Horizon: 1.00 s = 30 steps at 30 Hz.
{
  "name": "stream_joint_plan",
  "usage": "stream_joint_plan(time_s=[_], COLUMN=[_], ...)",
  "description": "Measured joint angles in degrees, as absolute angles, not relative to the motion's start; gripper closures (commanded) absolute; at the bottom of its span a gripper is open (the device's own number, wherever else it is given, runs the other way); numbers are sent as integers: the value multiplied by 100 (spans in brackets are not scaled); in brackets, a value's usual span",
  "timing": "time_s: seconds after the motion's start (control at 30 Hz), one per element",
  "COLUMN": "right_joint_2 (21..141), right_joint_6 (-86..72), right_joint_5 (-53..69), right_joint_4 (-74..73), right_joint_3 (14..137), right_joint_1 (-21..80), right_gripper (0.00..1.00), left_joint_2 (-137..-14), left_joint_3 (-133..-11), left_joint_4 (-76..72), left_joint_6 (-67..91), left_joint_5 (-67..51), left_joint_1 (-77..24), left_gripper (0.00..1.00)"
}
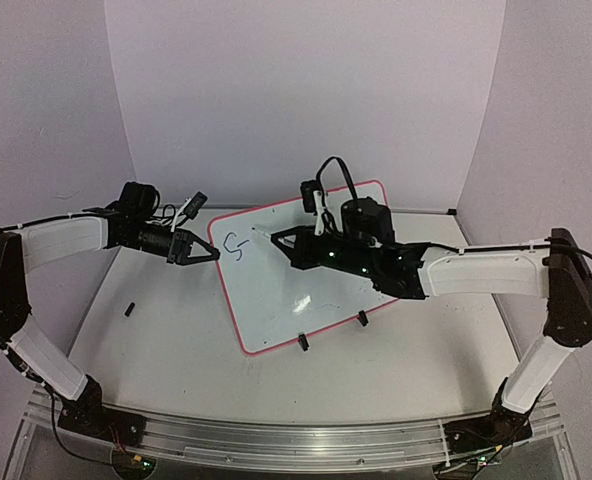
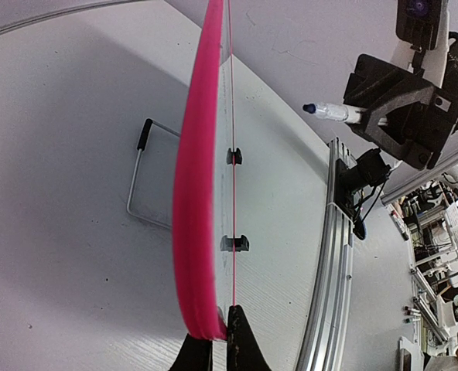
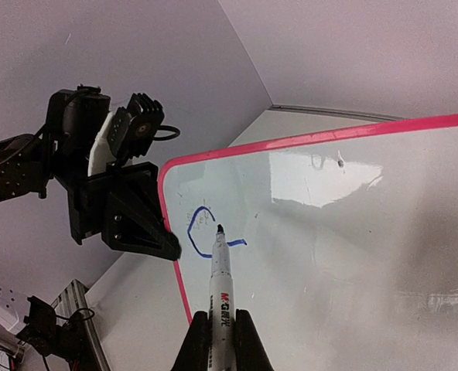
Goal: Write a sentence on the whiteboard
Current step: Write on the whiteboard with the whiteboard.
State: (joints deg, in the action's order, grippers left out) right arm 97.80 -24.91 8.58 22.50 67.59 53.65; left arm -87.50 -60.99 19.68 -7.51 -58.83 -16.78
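Observation:
The whiteboard [image 1: 306,300], white with a pink rim, stands tilted on two black clip feet. My left gripper [image 1: 208,256] is shut on its left edge; in the left wrist view the pink rim [image 2: 194,193] runs edge-on into the left gripper [image 2: 220,338]. My right gripper [image 1: 281,238] is shut on a white marker [image 3: 222,286], its dark tip over the board's upper left. Of the sentence only one blue curved stroke [image 3: 200,232] shows, right beside the tip. Whether the tip touches the board I cannot tell. The right gripper [image 3: 222,328] hides the marker's rear.
A small black cap-like piece [image 1: 130,308] lies on the table left of the board. A wire stand [image 2: 140,178] sits behind the board. An aluminium rail [image 1: 276,440] runs along the near edge. White walls close in the back and sides.

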Motion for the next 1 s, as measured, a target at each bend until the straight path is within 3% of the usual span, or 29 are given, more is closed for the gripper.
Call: stream_joint_plan(time_s=[1.0], right_joint_2=[10602], right_joint_6=[-2209], right_joint_5=[1166], right_joint_4=[1820], right_joint_3=[7725], right_joint_1=[5328], right_gripper=[100], left_joint_2=[-8750], left_joint_3=[-6114], left_joint_4=[2016], left_joint_6=[-775], left_joint_5=[-5872], left_joint_1=[-1678], left_gripper=[100])
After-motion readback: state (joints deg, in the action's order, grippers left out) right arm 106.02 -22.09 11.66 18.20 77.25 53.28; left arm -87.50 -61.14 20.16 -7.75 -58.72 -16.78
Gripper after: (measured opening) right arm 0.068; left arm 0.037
